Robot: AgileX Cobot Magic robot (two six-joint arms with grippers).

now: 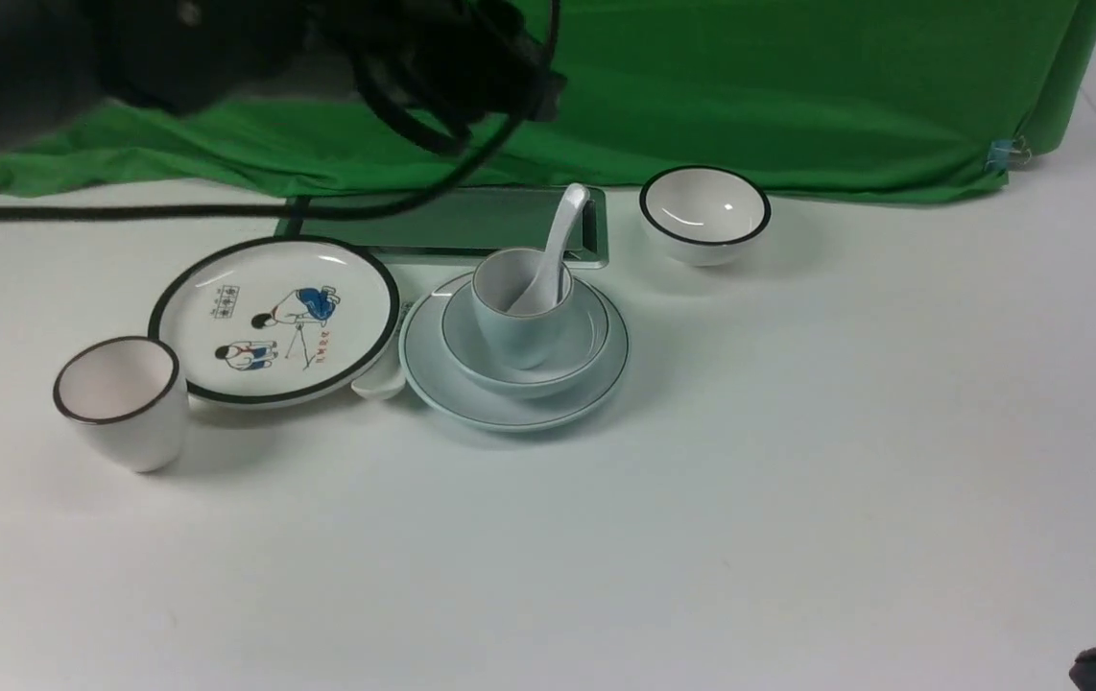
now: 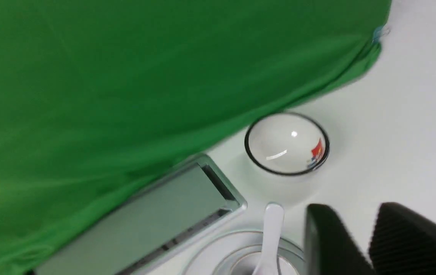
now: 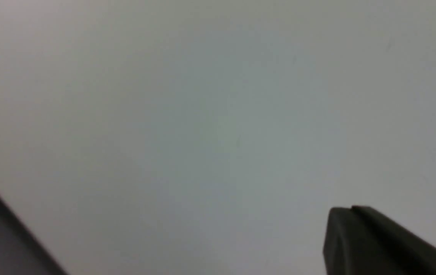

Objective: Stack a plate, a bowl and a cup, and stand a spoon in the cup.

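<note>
The pale blue plate (image 1: 433, 369) lies at the table's middle. The pale blue bowl (image 1: 586, 341) sits on it and the pale blue cup (image 1: 514, 336) stands in the bowl. The white spoon (image 1: 558, 240) stands in the cup, its handle leaning back and to the right. It also shows in the left wrist view (image 2: 272, 233), above the cup's rim (image 2: 241, 263). My left gripper (image 2: 351, 208) is open and empty, raised above and behind the stack, to the left of the spoon's handle. My right gripper (image 3: 349, 209) is shut and empty over bare table.
A cartoon plate with a black rim (image 1: 274, 317) lies left of the stack, with a second white spoon (image 1: 380, 384) partly under it. A dark-rimmed white cup (image 1: 121, 398) stands front left. A black-rimmed white bowl (image 1: 704, 213) stands back right. A flat metal panel (image 1: 452, 223) and a green cloth (image 1: 750, 86) lie behind.
</note>
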